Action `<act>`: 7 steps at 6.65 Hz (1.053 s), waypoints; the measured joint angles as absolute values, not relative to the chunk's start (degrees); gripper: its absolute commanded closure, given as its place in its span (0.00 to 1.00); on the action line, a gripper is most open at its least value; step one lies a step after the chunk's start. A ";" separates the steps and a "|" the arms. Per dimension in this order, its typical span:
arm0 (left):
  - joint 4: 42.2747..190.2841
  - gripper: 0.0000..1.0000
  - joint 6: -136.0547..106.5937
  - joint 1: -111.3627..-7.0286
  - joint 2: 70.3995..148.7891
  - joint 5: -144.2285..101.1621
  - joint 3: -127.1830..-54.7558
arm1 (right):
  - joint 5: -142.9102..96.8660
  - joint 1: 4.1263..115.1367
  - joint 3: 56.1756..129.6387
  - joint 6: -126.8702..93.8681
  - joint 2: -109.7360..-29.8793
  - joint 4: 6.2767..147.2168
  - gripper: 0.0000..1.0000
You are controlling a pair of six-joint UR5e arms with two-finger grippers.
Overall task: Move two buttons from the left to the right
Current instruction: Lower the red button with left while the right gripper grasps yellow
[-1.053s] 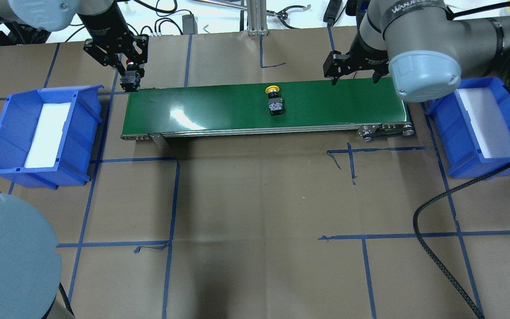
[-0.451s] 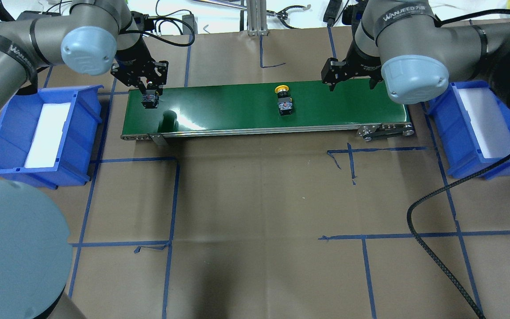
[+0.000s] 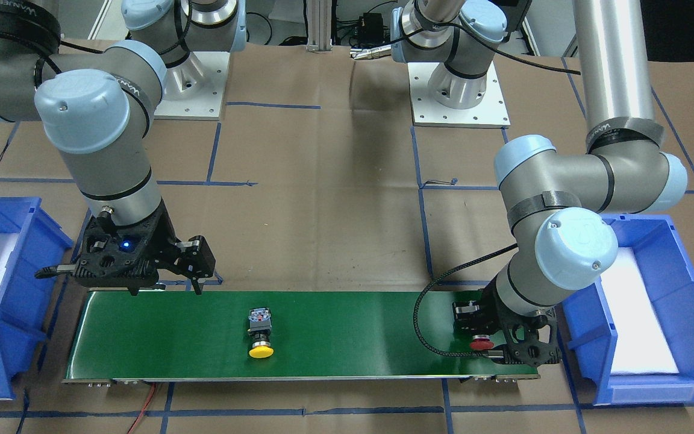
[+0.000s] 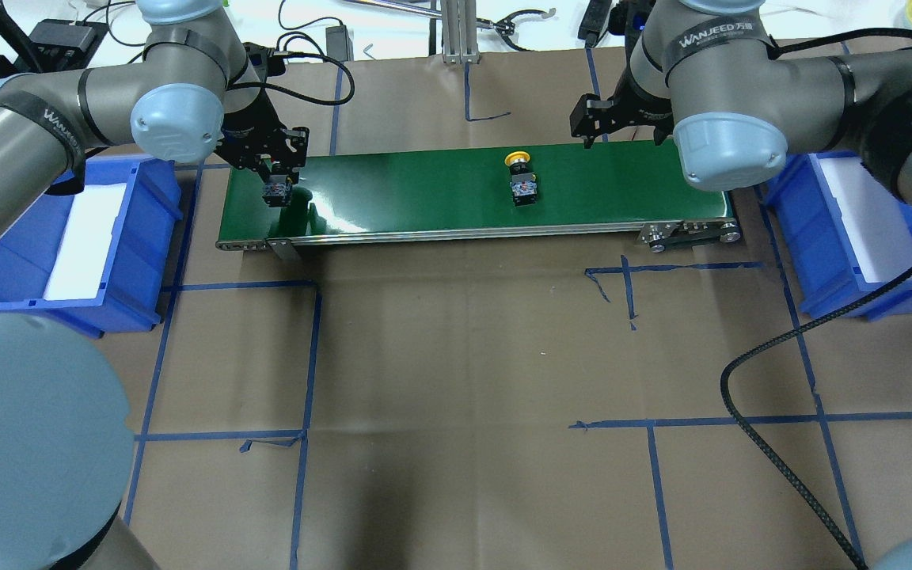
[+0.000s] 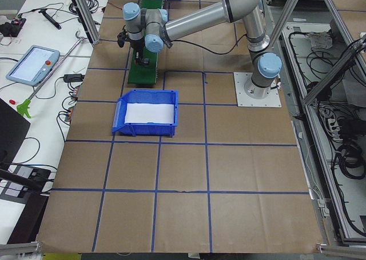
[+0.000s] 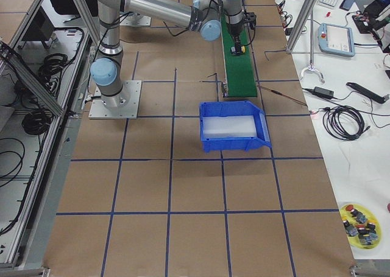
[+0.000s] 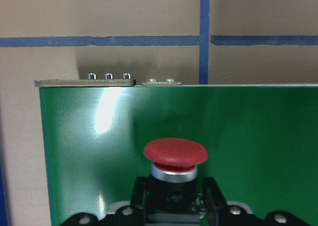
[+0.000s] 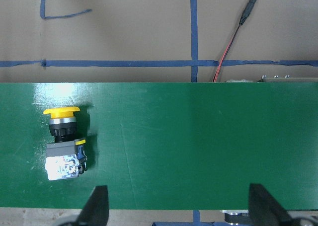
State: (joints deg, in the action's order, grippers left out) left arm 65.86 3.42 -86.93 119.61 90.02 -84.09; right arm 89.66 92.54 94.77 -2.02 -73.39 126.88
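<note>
The bench (image 4: 464,356) carried a long green belt (image 4: 408,190), and the right blue bin (image 4: 836,297) stood just beside the right end of the belt. The left pincer (image 4: 275,178) was closed on the blocky body of the red button (image 7: 175,154), low over the left end of the belt. The right pincer (image 8: 180,210) was open above the belt, apart from the yellow button (image 8: 62,144), which lay on its side near the middle. I judged the buttons to be light, stiff and hard. The round caps were probably slippery, so the flat sides of the body seemed the better place to hold.
</note>
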 measured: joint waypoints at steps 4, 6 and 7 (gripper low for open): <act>65.74 0.95 3.41 -86.92 120.22 90.00 -84.17 | 89.97 92.69 93.81 -2.06 -68.74 130.00 0.00; 65.74 0.69 3.39 -86.92 120.29 89.94 -84.20 | 89.80 92.72 93.55 -2.70 -67.17 130.25 0.00; 65.74 0.66 3.36 -86.92 120.31 89.92 -84.20 | 89.48 92.79 93.53 -3.75 -66.61 130.25 0.00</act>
State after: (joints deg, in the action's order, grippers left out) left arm 65.74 3.36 -86.92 120.31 89.92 -84.20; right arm 89.48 92.79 93.53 -3.75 -66.61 130.25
